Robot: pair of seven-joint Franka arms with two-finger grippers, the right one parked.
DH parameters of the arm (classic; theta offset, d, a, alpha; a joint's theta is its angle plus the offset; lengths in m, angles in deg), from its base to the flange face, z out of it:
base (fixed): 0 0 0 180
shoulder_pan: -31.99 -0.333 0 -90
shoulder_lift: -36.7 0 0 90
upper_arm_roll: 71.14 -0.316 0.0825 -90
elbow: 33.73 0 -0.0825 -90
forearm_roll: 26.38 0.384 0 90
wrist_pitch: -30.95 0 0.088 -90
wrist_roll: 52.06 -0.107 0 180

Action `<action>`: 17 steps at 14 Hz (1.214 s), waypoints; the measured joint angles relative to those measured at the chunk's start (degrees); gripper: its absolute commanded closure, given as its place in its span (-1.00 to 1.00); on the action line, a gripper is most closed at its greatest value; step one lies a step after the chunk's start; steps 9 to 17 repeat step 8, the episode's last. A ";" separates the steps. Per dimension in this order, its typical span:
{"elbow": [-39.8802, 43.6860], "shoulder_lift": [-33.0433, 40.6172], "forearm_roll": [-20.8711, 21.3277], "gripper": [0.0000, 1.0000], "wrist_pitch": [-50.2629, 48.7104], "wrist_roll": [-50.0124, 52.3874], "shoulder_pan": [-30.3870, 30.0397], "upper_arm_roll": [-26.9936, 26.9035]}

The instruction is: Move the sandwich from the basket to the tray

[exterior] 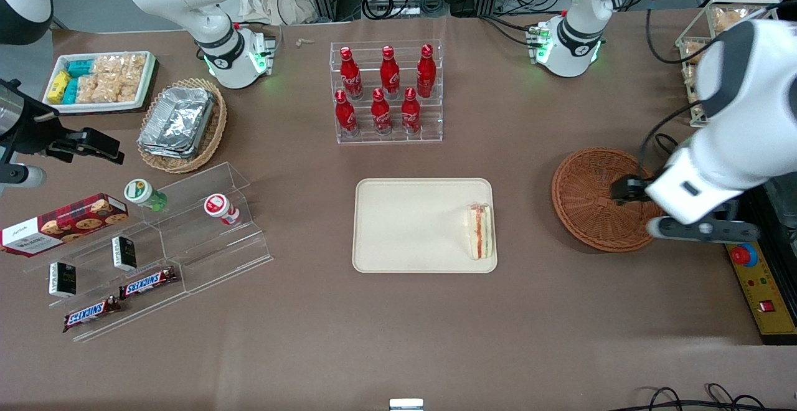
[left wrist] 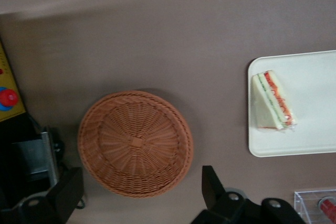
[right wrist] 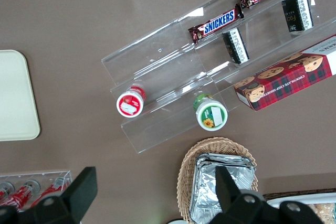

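The sandwich point(exterior: 480, 231) point(left wrist: 272, 100), a white wedge with red and green filling, lies on the beige tray point(exterior: 405, 224) point(left wrist: 310, 77) near the tray's edge that faces the basket. The reddish-brown round basket point(exterior: 591, 199) point(left wrist: 135, 142) sits on the table beside the tray, toward the working arm's end, with nothing in it. My gripper point(exterior: 626, 190) point(left wrist: 139, 182) hangs above the basket, apart from the sandwich. It is open, with its fingers spread wide and nothing between them.
A clear rack of red bottles point(exterior: 387, 90) stands farther from the front camera than the tray. A yellow control box with a red button point(exterior: 756, 280) lies beside the basket. Toward the parked arm's end are an acrylic shelf of snacks point(exterior: 155, 243) and a tan basket of foil containers point(exterior: 180, 126).
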 measured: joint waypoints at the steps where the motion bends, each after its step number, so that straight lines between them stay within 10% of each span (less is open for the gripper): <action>1: 1.15 -0.03 0.01 -1.00 -0.47 -0.91 -1.57 -0.01; 17: 3.42 -1.63 1.47 -1.00 -1.16 -2.16 -4.28 0.42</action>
